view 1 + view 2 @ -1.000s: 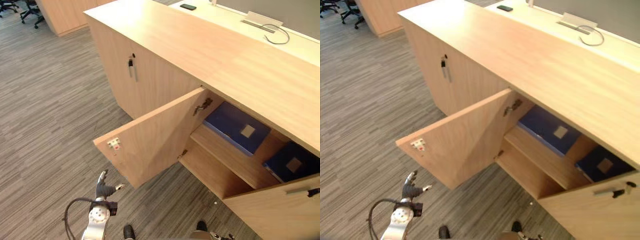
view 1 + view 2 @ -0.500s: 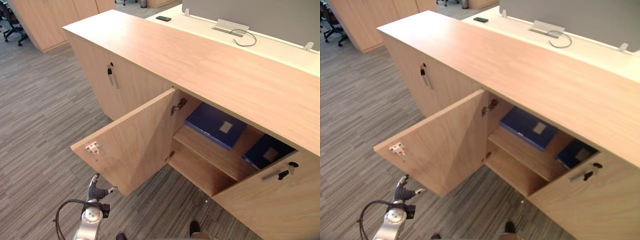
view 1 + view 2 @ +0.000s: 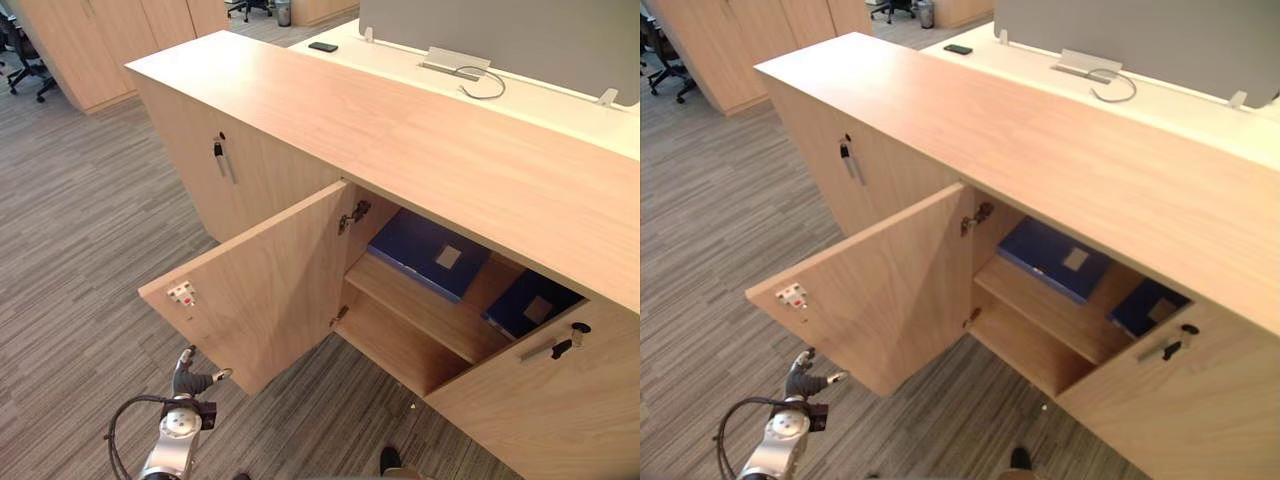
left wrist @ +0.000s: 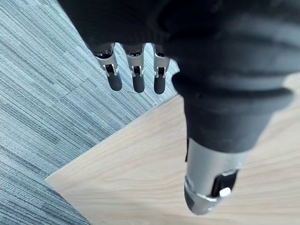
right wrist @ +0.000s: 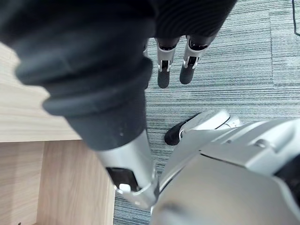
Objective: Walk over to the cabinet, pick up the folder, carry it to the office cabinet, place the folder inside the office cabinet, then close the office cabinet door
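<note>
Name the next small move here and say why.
Probably bring the left hand round to the outer face of the open door and begin pushing it shut. Two blue folders already lie on the shelf inside, the left hand and right hand are open and empty, and the left hand hangs close by the door's free edge.

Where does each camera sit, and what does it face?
Left eye view: on the head, looking down at the open cabinet door, blue folders inside, left hand low.
Right eye view: same, slightly aside.
Left wrist view: along the open left hand, over door and carpet.
Right wrist view: along the open right hand, over carpet.
</note>
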